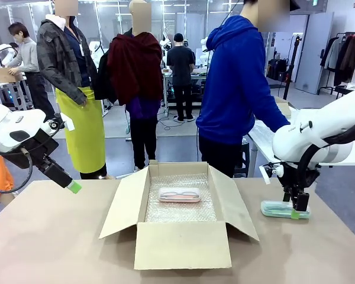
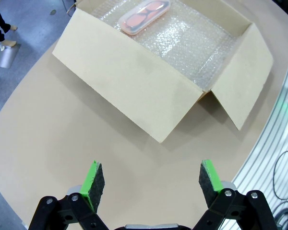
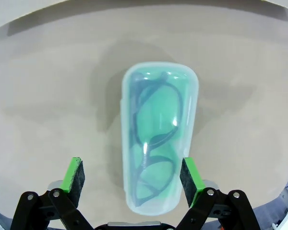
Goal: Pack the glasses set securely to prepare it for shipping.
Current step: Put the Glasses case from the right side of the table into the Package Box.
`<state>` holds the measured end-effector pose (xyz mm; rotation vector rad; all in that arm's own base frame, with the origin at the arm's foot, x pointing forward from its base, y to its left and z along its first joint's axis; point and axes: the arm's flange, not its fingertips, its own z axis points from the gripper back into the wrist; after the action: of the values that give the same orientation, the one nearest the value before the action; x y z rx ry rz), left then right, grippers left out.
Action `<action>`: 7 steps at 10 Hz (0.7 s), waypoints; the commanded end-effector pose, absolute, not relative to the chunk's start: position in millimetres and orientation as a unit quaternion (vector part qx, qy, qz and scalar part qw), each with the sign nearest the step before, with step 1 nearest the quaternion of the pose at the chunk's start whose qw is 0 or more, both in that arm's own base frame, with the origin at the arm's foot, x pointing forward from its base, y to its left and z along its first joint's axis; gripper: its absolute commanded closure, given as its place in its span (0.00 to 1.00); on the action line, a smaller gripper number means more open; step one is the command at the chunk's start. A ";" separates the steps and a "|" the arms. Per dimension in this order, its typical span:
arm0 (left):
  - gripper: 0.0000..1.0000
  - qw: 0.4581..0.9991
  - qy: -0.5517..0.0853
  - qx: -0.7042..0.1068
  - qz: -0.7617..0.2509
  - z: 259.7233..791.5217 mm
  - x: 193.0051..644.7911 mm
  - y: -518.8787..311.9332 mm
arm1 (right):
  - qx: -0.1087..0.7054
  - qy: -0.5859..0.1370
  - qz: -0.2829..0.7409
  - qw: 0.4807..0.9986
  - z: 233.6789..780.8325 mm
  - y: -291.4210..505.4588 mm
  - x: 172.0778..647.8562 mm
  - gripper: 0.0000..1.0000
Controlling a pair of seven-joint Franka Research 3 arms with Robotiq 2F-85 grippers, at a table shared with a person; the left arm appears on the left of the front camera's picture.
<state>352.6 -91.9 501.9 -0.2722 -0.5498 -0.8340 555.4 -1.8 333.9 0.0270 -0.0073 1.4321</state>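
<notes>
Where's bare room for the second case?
Free: bubble wrap between the pale pink translucent glasses case and the near wall of the brown cardboard box; bare tan table left of the box. Crowded: the box's far end; right of it, the right gripper straddles the mint green case.

glossy grey floor point(image 1: 117, 127) underfoot | glass partitions point(image 1: 100, 18) at back | black clothes rail point(image 1: 347, 53) with dark garments, far right | grey door point(image 1: 312, 53) beside it

The tan worktop point(image 1: 47, 236) is seen to carry an open cardboard box point(image 1: 183, 245) at its middle, flaps spread outward, while a mint green case point(image 1: 275, 209) is laid flat toward the right edge, well apart from the box.
</notes>
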 end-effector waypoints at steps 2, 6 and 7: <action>0.00 0.866 -0.265 -0.137 -0.401 502.4 352.1 -89.8 | -0.009 0.000 0.663 0.749 319.3 -3.5 563.1 0.00; 0.00 0.866 -0.265 -0.137 -0.401 502.4 352.1 -89.8 | -0.018 -0.012 0.663 0.749 311.4 -5.5 566.6 0.07; 0.00 0.866 -0.265 -0.137 -0.401 502.4 352.1 -89.8 | -0.021 -0.014 0.663 0.748 312.3 -5.1 566.0 0.19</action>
<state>352.6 -91.9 501.9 -0.2722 -0.5498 -0.8340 566.5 -6.3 314.2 -0.0182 -0.0221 1.4476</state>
